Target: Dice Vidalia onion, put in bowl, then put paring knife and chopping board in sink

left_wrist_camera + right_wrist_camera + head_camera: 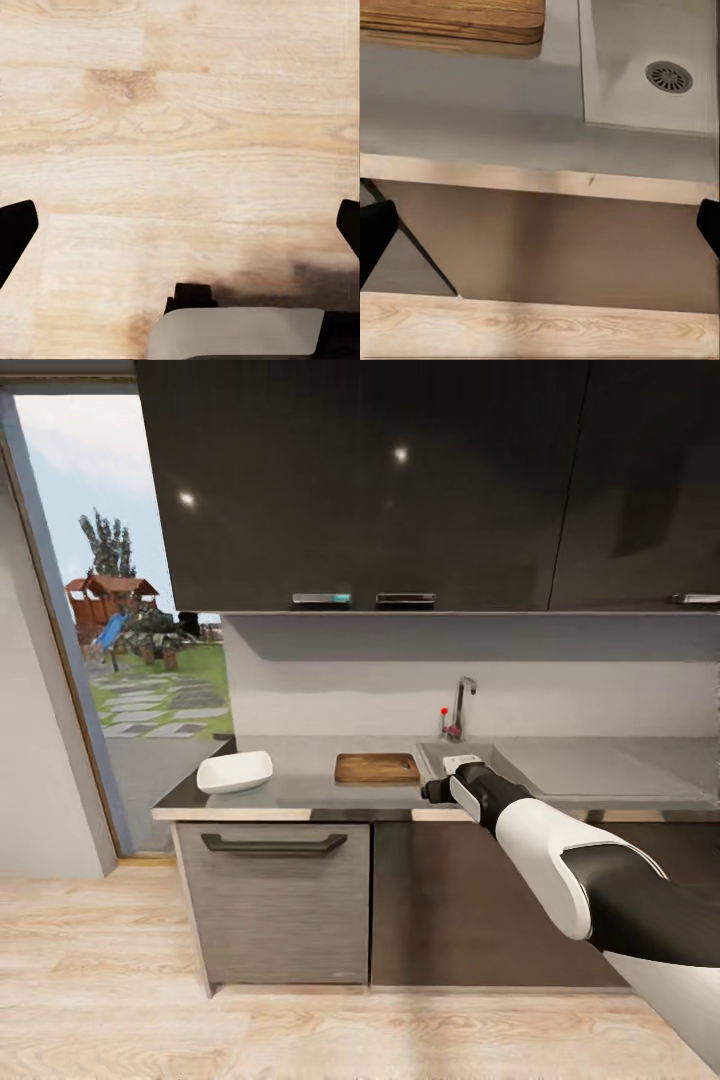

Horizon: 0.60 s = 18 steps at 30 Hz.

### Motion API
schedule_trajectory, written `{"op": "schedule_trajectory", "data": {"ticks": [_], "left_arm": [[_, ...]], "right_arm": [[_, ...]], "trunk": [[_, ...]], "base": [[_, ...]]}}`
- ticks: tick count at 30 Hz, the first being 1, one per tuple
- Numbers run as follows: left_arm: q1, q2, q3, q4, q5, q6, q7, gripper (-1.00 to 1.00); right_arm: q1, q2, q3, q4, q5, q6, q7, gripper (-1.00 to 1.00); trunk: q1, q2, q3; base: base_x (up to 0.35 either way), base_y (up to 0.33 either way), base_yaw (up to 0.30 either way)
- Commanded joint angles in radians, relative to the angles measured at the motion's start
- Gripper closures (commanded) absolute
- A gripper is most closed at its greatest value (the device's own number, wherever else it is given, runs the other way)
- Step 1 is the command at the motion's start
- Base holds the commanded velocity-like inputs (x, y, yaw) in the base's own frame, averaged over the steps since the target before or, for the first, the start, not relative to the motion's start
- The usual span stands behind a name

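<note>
The chopping board (377, 767) lies flat on the countertop (300, 785), just left of the sink (452, 752). Further left, near the counter's end, sits the white bowl (234, 772). My right gripper (438, 791) hovers at the counter's front edge between board and sink. In the right wrist view it (540, 229) is open and holds nothing, with the board (450, 22) and the sink's drain (669, 76) ahead. My left gripper (180, 229) is open over the wooden floor. The Vidalia onion and the paring knife are out of view.
A curved tap (461, 708) stands behind the sink and a drainboard (590, 765) stretches right. Dark wall cabinets (400, 480) hang above the counter. Below it is a drawer front with a handle (273, 844). A glass door (130, 640) opens onto a garden at left.
</note>
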Motion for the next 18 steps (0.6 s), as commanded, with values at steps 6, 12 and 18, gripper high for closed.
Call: {"op": "schedule_trajectory", "data": {"ticks": [6,12,18], "left_arm": [[0.000,-0.001,0.004,0.001,0.001,-0.002,-0.001,-1.00],[0.000,0.000,0.004,0.000,0.001,-0.002,-0.001,-1.00],[0.000,0.000,0.005,0.002,0.001,-0.001,-0.001,-1.00]], "right_arm": [[0.000,0.000,0.008,-0.001,-0.003,0.006,-0.003,-1.00],[0.000,0.000,0.008,-0.001,-0.003,0.006,-0.002,-1.00],[0.000,0.000,0.008,0.029,-0.003,0.000,0.003,-1.00]], "trunk": [[-0.001,-0.001,0.008],[-0.001,-0.001,0.018],[-0.001,-0.001,0.026]], "base": [[-0.340,0.000,0.000],[-0.243,0.000,0.000],[-0.037,0.000,0.000]]}}
